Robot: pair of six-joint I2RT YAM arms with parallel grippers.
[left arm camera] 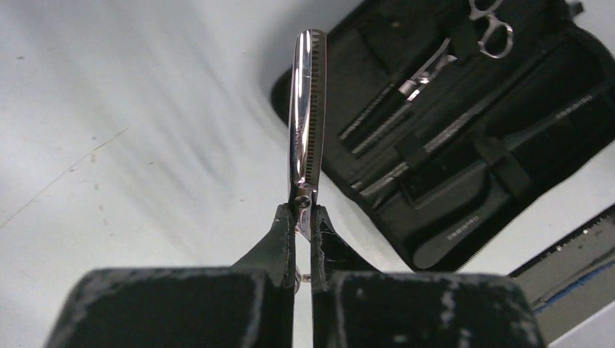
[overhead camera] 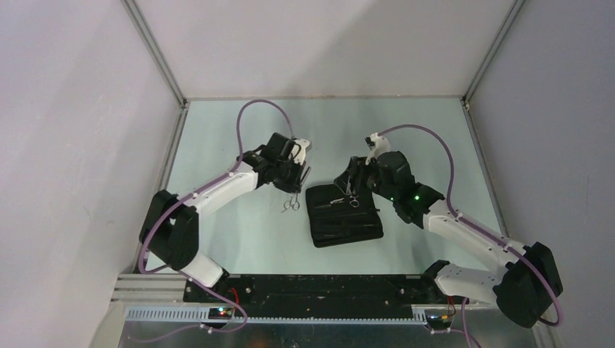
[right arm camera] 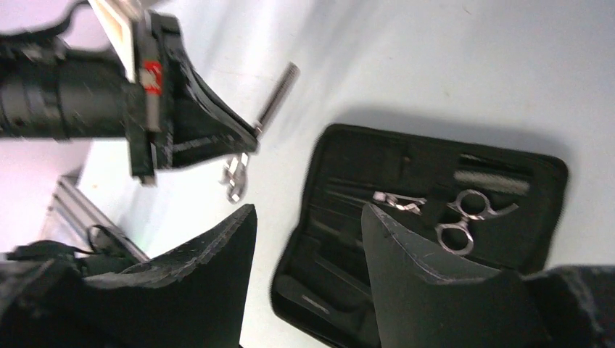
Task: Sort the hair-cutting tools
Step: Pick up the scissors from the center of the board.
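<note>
Open black case (overhead camera: 344,216) sits nearest on the worktop (overhead camera: 232,239), with plain scissors (right arm camera: 464,217) and a flat comb (left arm camera: 471,225) tucked inside. Right hand (right arm camera: 308,214) hovers over the case's far end, jaws apart, gripping nothing. Left hand (left arm camera: 303,217), just left of the case, is clamped tight on the toothed scissors (left arm camera: 306,123) (pinched near the pivot).

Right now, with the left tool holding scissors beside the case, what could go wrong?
1. The left tool pinches the scissors only at the pivot; they may swivel or slip.
2. The open right tool hangs by the case, close to the left tool; they might collide.
3. A second pair lies in the case and could get knocked.
</note>
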